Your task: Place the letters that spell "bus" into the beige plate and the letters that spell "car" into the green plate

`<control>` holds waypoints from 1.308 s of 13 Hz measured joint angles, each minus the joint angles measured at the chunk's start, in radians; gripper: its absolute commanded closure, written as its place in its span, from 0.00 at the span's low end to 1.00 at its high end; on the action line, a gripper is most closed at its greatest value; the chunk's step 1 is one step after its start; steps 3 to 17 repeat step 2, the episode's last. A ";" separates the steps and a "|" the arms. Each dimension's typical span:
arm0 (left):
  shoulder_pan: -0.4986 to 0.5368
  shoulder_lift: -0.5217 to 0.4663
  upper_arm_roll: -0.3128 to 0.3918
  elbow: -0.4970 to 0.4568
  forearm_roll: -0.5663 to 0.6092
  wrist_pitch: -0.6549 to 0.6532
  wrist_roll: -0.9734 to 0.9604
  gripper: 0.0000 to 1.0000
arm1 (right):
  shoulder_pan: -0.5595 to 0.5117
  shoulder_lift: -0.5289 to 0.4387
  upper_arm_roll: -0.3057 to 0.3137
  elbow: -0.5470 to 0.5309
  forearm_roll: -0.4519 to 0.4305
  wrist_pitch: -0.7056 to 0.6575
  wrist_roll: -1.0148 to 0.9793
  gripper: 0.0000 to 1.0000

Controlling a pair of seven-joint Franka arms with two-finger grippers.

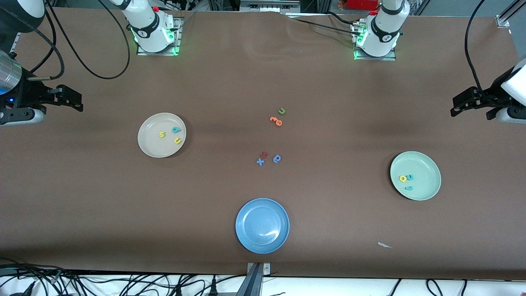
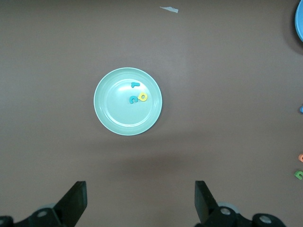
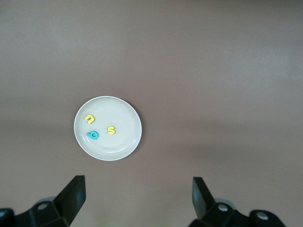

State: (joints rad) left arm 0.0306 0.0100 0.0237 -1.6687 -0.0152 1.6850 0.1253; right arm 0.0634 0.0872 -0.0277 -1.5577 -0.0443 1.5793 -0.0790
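The beige plate (image 1: 153, 146) lies toward the right arm's end of the table and holds a yellow "s" (image 1: 162, 134), a teal "b" (image 1: 176, 130) and a yellow "u" (image 1: 177, 141). The green plate (image 1: 426, 169) lies toward the left arm's end and holds a yellow "a" (image 1: 403, 178), a teal "c" (image 1: 409, 177) and a teal "r" (image 1: 408, 188). My right gripper (image 1: 76, 100) hangs open and empty over the table's edge at its own end. My left gripper (image 1: 457, 105) hangs open and empty over the other end. The right arm waits while the left moves slowly. Each wrist view looks down on its plate (image 2: 118, 116) (image 3: 124, 138) past open fingers (image 2: 75, 198) (image 3: 75, 194).
A blue plate (image 1: 250, 232) with nothing in it sits nearest the front camera. Loose letters lie mid-table: a green "u" (image 1: 282, 110), orange letters (image 1: 276, 120), a blue "x" (image 1: 260, 161), a red letter (image 1: 265, 154) and a blue rounded letter (image 1: 277, 158). A white scrap (image 1: 384, 245) lies near the front edge.
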 measured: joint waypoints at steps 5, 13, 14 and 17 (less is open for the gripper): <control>0.004 0.001 0.003 -0.003 0.000 0.000 0.002 0.00 | 0.000 0.000 0.000 0.000 0.000 0.000 0.002 0.00; 0.004 0.001 0.003 -0.003 0.000 0.000 0.002 0.00 | 0.000 0.000 0.000 0.000 0.000 0.000 0.002 0.00; 0.004 0.001 0.003 -0.003 0.000 0.000 0.002 0.00 | 0.000 0.000 0.000 0.000 0.000 0.000 0.002 0.00; 0.004 0.001 0.003 -0.003 0.000 0.000 0.002 0.00 | 0.000 0.000 0.000 0.000 0.000 0.000 0.002 0.00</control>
